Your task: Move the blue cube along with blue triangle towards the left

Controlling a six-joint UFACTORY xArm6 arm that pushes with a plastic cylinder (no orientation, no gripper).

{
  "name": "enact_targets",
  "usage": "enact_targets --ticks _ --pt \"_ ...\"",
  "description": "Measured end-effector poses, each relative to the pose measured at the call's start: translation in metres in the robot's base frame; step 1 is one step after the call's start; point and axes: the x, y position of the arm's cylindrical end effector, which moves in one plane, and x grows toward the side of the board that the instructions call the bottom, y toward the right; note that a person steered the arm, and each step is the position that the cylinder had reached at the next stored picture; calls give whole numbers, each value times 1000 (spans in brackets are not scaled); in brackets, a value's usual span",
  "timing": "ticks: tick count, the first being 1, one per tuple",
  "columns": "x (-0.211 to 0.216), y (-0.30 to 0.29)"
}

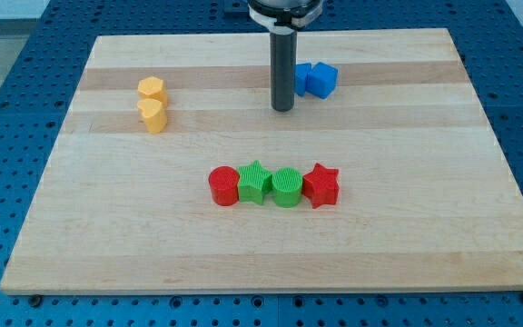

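The blue cube (322, 80) sits near the view's top, right of centre, on the wooden board (407, 209). The blue triangle (303, 76) touches its left side and is partly hidden behind my rod. My tip (283, 109) rests on the board just left of and slightly below the two blue blocks, close to the triangle.
Two yellow blocks (152, 104) stand stacked in a column at the view's upper left. A row across the middle holds a red cylinder (223, 186), a green star (255, 183), a green cylinder (286, 187) and a red star (321, 185).
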Motion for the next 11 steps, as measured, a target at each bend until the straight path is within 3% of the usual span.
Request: enact_targets --ticks 3,4,7,11 --pt "-8 123" --pt "-26 120" --pt "-28 93" --pt "-13 -26"
